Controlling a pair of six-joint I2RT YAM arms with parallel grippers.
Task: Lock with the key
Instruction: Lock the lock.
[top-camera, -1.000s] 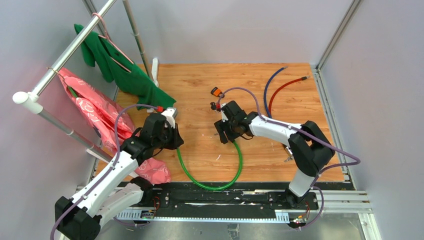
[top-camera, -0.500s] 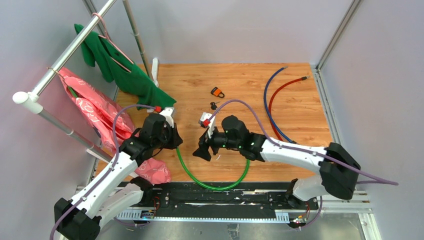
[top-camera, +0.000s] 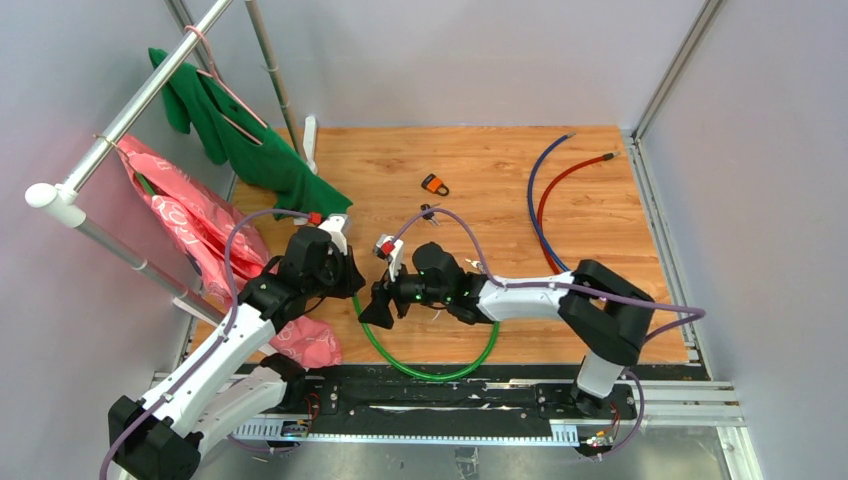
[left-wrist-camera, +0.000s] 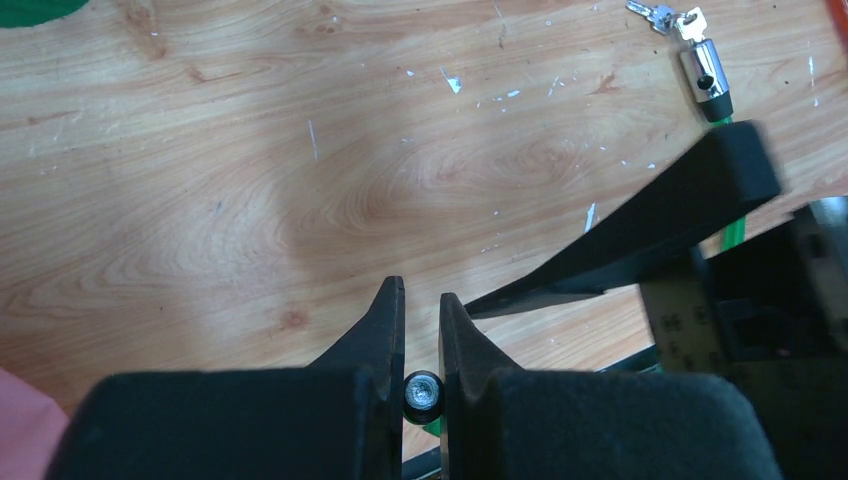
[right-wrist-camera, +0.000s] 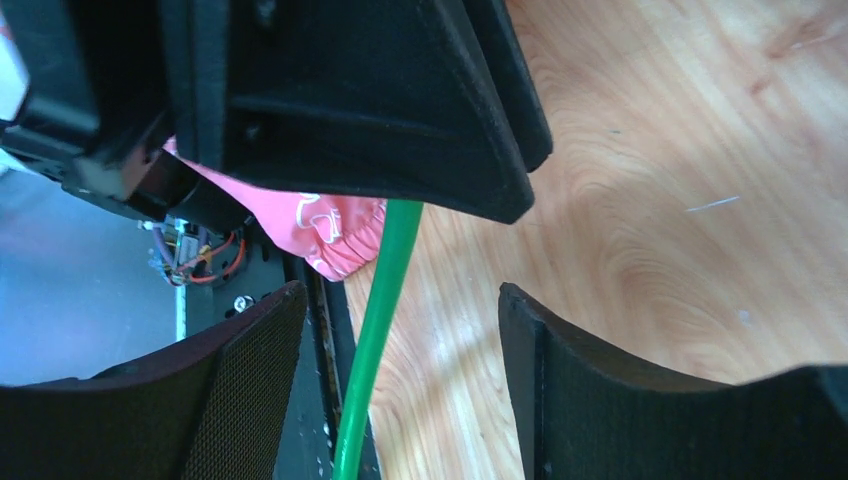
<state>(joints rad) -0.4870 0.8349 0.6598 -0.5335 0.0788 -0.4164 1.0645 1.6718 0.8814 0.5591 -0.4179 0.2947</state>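
The cable (top-camera: 430, 374) lies in an open loop by the middle of the desk's near edge, and we judge the lock not yet closed. Its two ends are apart: the lock head (left-wrist-camera: 706, 75) rests on the wood with the keys (left-wrist-camera: 665, 16) on it, and the pin end (left-wrist-camera: 422, 392) is off with the left arm, toward the near left. A key is in the head, and neither arm holds one. What is left, as we read it, is to bring the pin to the head, seat it, then turn the key.

The left gripper (left-wrist-camera: 420, 296) is clenched on the pin end, fingers narrowed to a slit, with the arm reaching low over the desk from the near left corner. The right gripper (right-wrist-camera: 398, 300) is released, with jaws wide either side of the cable and not touching it, right up against the left one. The right arm stretches leftward across the loop, its wrist low.
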